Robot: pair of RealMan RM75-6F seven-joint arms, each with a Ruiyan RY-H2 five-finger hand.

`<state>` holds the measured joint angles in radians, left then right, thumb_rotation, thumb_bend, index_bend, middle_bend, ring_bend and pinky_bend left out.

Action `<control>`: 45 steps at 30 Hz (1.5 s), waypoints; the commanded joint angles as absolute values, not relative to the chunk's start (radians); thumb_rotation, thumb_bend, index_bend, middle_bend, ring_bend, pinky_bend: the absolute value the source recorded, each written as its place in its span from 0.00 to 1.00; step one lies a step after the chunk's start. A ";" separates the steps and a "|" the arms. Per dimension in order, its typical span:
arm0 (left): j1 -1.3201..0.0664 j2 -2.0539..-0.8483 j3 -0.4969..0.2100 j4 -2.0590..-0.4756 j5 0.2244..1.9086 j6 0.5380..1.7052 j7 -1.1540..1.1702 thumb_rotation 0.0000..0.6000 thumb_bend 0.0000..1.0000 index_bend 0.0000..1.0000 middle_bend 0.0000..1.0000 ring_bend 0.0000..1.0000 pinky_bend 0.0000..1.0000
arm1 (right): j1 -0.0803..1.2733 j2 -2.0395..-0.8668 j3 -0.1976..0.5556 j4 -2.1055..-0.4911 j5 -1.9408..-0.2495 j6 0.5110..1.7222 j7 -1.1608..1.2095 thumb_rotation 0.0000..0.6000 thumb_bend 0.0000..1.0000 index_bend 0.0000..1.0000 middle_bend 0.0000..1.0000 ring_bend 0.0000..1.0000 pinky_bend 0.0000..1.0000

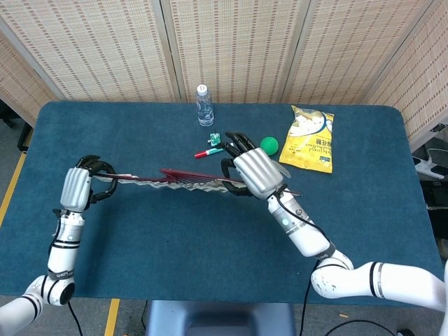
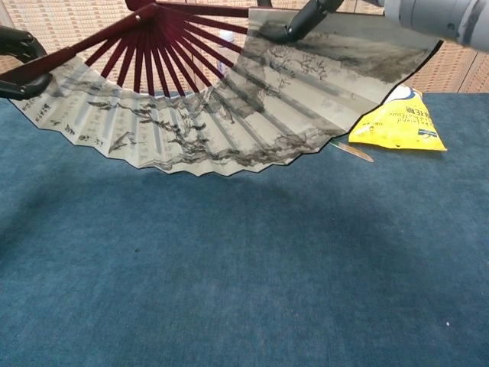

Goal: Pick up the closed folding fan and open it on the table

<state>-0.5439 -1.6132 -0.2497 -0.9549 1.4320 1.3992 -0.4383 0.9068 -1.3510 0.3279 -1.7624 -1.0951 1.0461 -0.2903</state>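
Note:
The folding fan [image 2: 221, 107] is spread wide above the table, with dark red ribs and cream paper bearing ink painting. In the head view the fan [image 1: 183, 179] shows edge-on as a thin line between both hands. My left hand [image 1: 79, 187] grips its left outer rib, and only the fingers [image 2: 17, 65] show at the chest view's left edge. My right hand [image 1: 255, 172] holds the right end, with its fingers [image 2: 306, 15] pinching the top of the paper in the chest view.
A water bottle [image 1: 204, 106] stands at the back of the blue table [image 1: 364, 210]. A green ball [image 1: 269, 145], a metal blade [image 1: 280, 167], a yellow snack bag [image 1: 309, 138], a marker pen and a small green item lie behind the right hand.

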 commanded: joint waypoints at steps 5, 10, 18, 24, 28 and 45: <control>-0.562 -1.657 -0.300 -0.839 1.421 1.487 -0.372 1.00 0.82 0.75 0.82 0.46 0.28 | 0.896 -1.325 0.313 -1.775 -1.151 1.068 -0.311 1.00 0.57 0.76 0.18 0.00 0.08; -0.576 -1.688 -0.316 -0.767 1.406 1.499 -0.362 1.00 0.82 0.75 0.82 0.46 0.28 | 0.884 -1.313 0.298 -1.776 -1.224 1.100 -0.326 1.00 0.57 0.76 0.18 0.00 0.08; -0.589 -1.769 -0.271 -0.596 1.417 1.464 -0.351 1.00 0.80 0.73 0.79 0.46 0.26 | 0.849 -1.372 0.192 -1.683 -1.442 1.183 -0.374 1.00 0.57 0.75 0.18 0.00 0.08; -0.579 -1.808 -0.213 -0.507 1.435 1.392 -0.404 1.00 0.70 0.59 0.62 0.39 0.22 | 0.804 -1.430 0.128 -1.594 -1.521 1.230 -0.357 1.00 0.57 0.70 0.18 0.00 0.08; -0.553 -1.815 -0.157 -0.488 1.474 1.397 -0.443 1.00 0.59 0.36 0.44 0.30 0.21 | 0.770 -1.460 0.095 -1.539 -1.559 1.260 -0.323 1.00 0.57 0.56 0.18 0.00 0.08; -0.429 -1.722 -0.064 -0.597 1.521 1.459 -0.470 1.00 0.47 0.00 0.04 0.03 0.15 | 0.654 -1.439 -0.026 -1.618 -1.635 1.273 -0.299 0.92 0.26 0.00 0.05 0.00 0.06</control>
